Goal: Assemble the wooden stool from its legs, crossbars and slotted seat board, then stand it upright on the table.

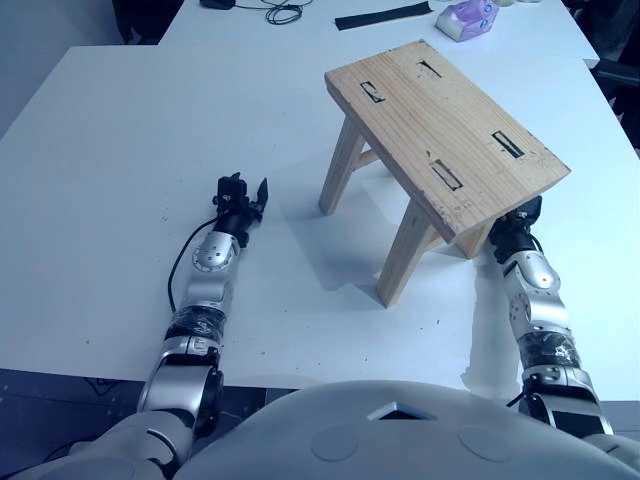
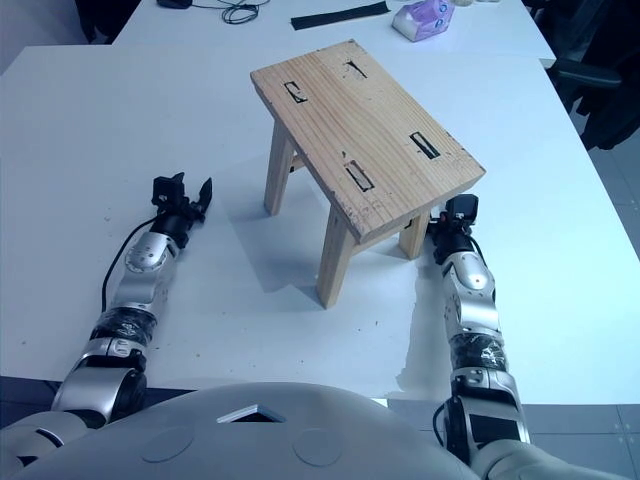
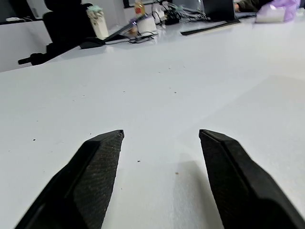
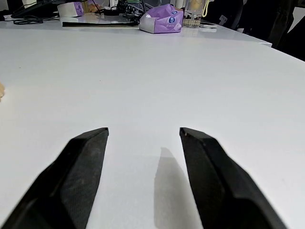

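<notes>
Upright, the stool (image 1: 440, 130) stands between two open-fingered grippers: right gripper (image 2: 458, 210) just beside its near-right corner, left gripper (image 1: 245, 190) well apart.

A white surface (image 1: 120, 150) spreads across the middle of the frame. Behind it, along the top edge, a second white table (image 1: 250, 25) carries black cables (image 1: 285, 12) at top centre, then a black strip (image 1: 383, 16) and a purple tissue pack (image 1: 467, 19) at upper right. A dark chair (image 1: 622, 85) stands at the right edge. Dark floor (image 1: 50, 400) shows at lower left.
</notes>
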{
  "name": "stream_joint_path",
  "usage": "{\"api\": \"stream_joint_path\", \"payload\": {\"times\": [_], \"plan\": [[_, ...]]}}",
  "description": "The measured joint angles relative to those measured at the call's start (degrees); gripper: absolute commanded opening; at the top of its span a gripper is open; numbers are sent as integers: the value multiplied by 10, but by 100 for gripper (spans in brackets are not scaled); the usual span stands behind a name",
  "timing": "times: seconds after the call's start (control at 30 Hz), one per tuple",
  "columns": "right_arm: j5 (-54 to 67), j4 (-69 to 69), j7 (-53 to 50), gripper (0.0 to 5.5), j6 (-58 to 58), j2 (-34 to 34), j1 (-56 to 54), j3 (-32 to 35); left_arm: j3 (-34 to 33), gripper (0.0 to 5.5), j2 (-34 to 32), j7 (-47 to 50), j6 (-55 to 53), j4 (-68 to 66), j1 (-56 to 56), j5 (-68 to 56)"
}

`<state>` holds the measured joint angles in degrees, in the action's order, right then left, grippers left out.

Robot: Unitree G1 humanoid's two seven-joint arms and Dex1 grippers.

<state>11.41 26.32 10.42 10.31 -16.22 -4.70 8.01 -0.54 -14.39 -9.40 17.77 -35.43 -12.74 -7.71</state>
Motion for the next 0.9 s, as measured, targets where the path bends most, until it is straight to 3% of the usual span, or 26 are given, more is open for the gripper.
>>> {"api": "stream_joint_path", "payload": {"times": [0.37,0.9], "plan": [[-24,67,0,276,55,31,-50,4,-48,295,48,4,90,-46,-28,-10],[-26,136,30,276,93,44,-121,13,-71,295,79,23,111,-15,-20,-4]]}}
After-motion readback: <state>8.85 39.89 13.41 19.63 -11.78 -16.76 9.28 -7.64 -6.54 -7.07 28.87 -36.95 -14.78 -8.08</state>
